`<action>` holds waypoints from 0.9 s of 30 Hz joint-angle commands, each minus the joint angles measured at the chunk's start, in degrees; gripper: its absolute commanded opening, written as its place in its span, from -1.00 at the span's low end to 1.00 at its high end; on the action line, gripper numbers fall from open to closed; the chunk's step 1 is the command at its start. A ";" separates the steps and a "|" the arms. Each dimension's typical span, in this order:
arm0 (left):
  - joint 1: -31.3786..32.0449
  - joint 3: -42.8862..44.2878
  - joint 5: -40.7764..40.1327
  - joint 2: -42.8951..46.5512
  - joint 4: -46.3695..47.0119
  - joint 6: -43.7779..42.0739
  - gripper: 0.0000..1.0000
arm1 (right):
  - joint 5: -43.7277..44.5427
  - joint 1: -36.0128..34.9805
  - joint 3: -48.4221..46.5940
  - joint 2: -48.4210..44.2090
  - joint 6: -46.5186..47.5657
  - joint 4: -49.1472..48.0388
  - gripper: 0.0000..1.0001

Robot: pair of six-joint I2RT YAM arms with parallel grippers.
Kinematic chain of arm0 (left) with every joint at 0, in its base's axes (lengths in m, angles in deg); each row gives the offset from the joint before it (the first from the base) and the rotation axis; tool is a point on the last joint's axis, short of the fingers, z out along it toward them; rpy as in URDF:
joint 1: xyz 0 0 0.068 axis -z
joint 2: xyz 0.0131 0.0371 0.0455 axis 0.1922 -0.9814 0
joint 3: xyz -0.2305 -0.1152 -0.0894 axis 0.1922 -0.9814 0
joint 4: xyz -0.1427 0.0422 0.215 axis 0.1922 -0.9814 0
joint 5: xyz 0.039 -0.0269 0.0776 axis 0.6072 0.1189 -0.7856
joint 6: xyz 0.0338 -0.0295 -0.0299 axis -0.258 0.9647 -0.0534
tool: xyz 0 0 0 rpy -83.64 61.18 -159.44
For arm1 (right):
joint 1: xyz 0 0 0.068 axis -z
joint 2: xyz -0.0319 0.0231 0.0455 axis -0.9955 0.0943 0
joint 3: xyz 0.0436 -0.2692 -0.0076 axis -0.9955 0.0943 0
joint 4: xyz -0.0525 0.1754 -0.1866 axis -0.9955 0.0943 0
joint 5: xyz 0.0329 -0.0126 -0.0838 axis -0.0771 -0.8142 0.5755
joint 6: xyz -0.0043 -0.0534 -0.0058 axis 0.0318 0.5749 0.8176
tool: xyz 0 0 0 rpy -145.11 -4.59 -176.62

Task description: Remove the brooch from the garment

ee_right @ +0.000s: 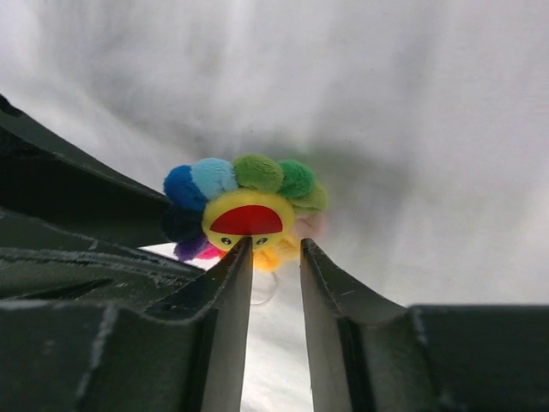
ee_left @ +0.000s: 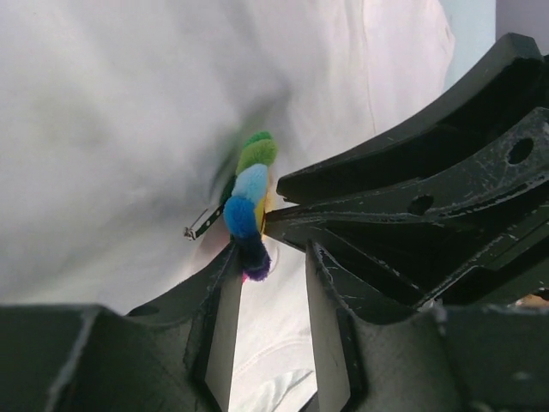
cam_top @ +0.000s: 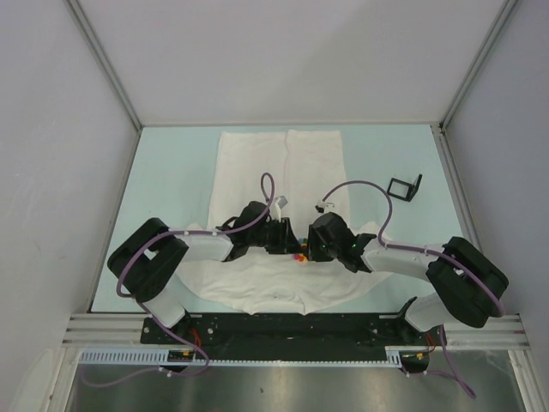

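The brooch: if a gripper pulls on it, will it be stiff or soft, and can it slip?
Probably soft: the brooch has fuzzy, plush-looking petals that may squash and slip. Likely light, being small. Its thin metal pin may snag the shirt.

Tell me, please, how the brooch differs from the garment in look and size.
The brooch is rainbow-coloured with a red-and-yellow centre; the garment is plain white. The brooch is tiny and round; the garment is by far the largest thing in view. The brooch looks puffy; the garment lies spread out, lightly creased. Both look soft.
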 commanded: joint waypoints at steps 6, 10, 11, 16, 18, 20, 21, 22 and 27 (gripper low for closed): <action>1.97 -0.31 3.67 3.36 4.62 1.77 -0.13 | 3.49 -1.71 0.58 -7.33 -3.63 4.51 0.00; 1.97 -2.15 3.32 5.02 5.41 1.34 0.00 | 5.69 -1.36 0.50 -12.88 -6.18 7.59 0.27; 1.97 -2.51 2.89 5.64 5.32 1.16 0.04 | 6.65 -1.19 0.50 -13.58 -7.32 7.85 0.32; 1.88 -4.79 -1.50 12.74 1.47 -0.86 0.27 | 9.55 -2.94 -0.81 -13.60 -9.96 9.08 0.53; 1.80 -5.23 -4.83 15.47 -0.91 -2.35 0.32 | 12.54 -4.87 -3.18 -11.93 -10.67 10.40 0.54; 1.27 -6.20 -6.86 19.68 -4.34 -3.06 0.33 | 15.95 -6.54 -6.51 -8.51 -10.84 12.59 0.54; 1.01 -6.72 -9.05 21.27 -5.31 -3.23 0.33 | 17.45 -8.12 -7.92 -7.10 -11.02 13.65 0.54; 0.22 -8.12 -9.94 22.68 -6.53 -3.06 0.33 | 18.86 -9.00 -9.33 -5.87 -10.94 15.92 0.54; -3.30 -14.10 -13.02 32.87 -7.25 -1.04 0.33 | 25.98 -12.52 -19.07 3.27 -10.23 22.17 0.50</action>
